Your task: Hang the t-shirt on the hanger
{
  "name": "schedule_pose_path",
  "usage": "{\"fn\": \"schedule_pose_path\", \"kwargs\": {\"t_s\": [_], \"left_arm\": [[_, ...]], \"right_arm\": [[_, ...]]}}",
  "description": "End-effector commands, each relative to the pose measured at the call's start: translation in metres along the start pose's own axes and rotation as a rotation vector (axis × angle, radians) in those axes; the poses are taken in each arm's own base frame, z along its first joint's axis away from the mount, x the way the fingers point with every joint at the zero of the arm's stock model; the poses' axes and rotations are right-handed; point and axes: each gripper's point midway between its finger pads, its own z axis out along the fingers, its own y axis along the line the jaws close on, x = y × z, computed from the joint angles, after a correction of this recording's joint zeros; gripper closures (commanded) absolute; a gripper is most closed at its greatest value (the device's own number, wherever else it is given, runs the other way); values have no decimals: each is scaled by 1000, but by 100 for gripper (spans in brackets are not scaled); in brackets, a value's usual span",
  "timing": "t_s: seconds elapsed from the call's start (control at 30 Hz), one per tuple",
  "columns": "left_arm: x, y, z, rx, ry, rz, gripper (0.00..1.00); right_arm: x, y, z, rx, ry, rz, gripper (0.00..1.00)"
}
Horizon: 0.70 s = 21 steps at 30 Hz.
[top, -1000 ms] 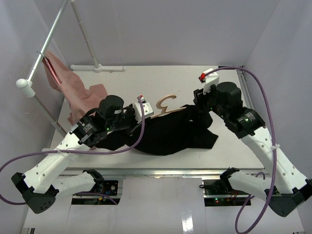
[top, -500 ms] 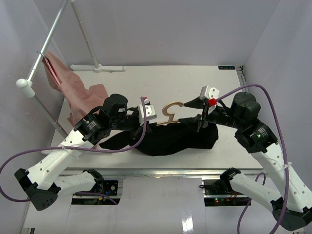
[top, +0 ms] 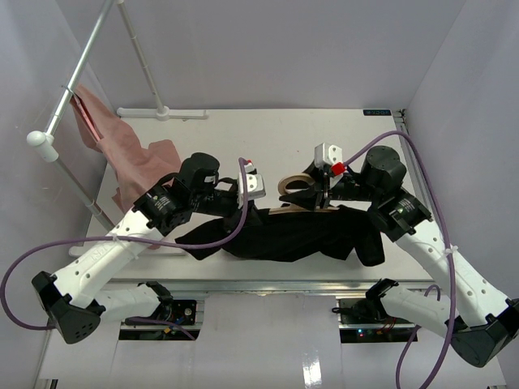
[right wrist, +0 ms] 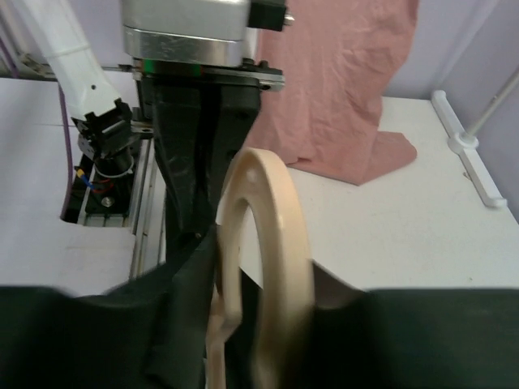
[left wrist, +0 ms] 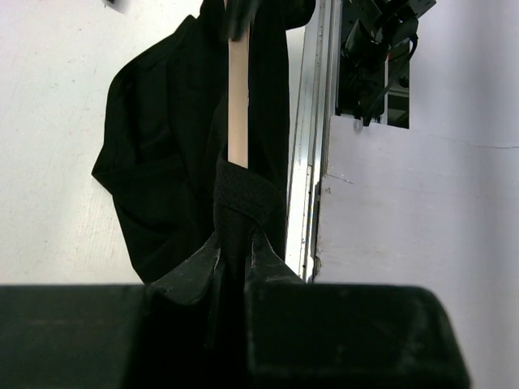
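- The hanger (top: 296, 185) runs left–right across the middle of the top view, with its hook toward the upper edge and the black t-shirt (top: 284, 235) draped over it.
- The left gripper (left wrist: 237, 255) is pinching t-shirt fabric at the hanger's left end.
- The right gripper (top: 323, 196) sits just right of the hook — it's the nearer arm. Its jaws are partly open.

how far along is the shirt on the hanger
Done: the hanger looks threaded into the black t-shirt, hook sticking out. In hand: left jaws pinch shirt fabric around the wooden bar; the hook stands between the right jaws. Left: settling both shoulders and letting go.
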Motion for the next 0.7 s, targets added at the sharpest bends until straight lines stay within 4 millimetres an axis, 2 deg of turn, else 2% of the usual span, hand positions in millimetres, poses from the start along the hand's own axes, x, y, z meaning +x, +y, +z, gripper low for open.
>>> {"fn": "schedule_pose_path", "kwargs": {"t_s": [0.0, 0.13, 0.27, 0.33, 0.4, 0.57, 0.67], "left_arm": [[-34, -4, -7, 20, -91, 43, 85], [-61, 8, -24, -94, -147, 94, 69], [-103, 23, -57, -265, -244, 105, 55], [-111, 35, -68, -358, -251, 66, 45], [-111, 44, -75, -420, -233, 28, 41], [-89, 54, -86, -524, -177, -5, 41], [-71, 65, -106, -657, -149, 0, 43]], "right_arm": [[-31, 20, -2, -89, -129, -50, 90], [-37, 18, -5, -61, -110, -16, 92], [-25, 8, -7, 7, -35, 46, 92], [-20, 4, -8, 35, -3, 63, 92], [-18, -1, -9, 63, 13, 72, 92], [-29, -12, -12, 112, 5, 84, 92], [-53, -21, -18, 165, -12, 83, 92]]}}
